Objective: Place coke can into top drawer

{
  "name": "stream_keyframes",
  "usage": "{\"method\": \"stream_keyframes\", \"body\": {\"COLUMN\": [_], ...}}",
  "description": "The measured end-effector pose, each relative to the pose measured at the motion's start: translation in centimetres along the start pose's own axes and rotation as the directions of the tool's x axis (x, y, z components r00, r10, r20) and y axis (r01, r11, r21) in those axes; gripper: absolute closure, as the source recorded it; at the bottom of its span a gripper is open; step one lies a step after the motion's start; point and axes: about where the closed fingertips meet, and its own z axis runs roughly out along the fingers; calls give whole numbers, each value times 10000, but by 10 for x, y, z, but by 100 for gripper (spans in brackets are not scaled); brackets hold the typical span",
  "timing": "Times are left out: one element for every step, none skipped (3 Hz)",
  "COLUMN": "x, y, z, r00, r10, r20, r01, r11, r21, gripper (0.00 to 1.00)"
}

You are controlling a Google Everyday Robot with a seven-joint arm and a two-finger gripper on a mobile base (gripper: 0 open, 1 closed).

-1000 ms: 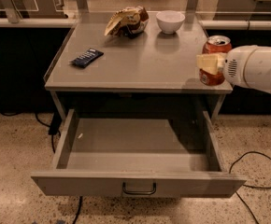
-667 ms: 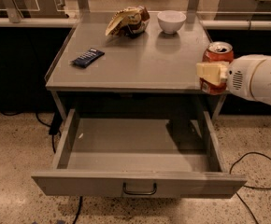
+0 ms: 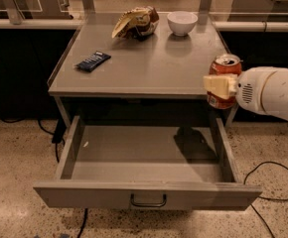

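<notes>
The coke can (image 3: pixel 224 66) is a red can with a silver top, held upright in my gripper (image 3: pixel 222 86) at the right. The gripper's pale fingers (image 3: pixel 219 85) are shut around the can's middle. The can hangs in the air just off the front right corner of the table top, above the right side wall of the top drawer (image 3: pixel 144 192). The drawer is pulled fully open below the table, grey, with a dark loop handle (image 3: pixel 148 202) on its front panel. Its inside holds nothing I can see.
On the grey table top (image 3: pixel 144 63) lie a dark blue snack bar (image 3: pixel 93 61) at the left, a crumpled chip bag (image 3: pixel 135 22) and a white bowl (image 3: pixel 181 23) at the back. Cables (image 3: pixel 275 182) run over the speckled floor at the right.
My gripper has carried the coke can toward the front, from the table's right edge to beside the front right corner, over the drawer's right side.
</notes>
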Motion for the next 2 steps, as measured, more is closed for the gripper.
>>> {"method": "stream_keyframes", "body": {"x": [22, 59], "y": [19, 35], "z": [-15, -25], "r00": [9995, 9945], "r10": [-63, -38], "r20": [-326, -1045], "r01": [50, -49], "r11": [9992, 9965], "r21": [-386, -830], "gripper": [100, 100]}}
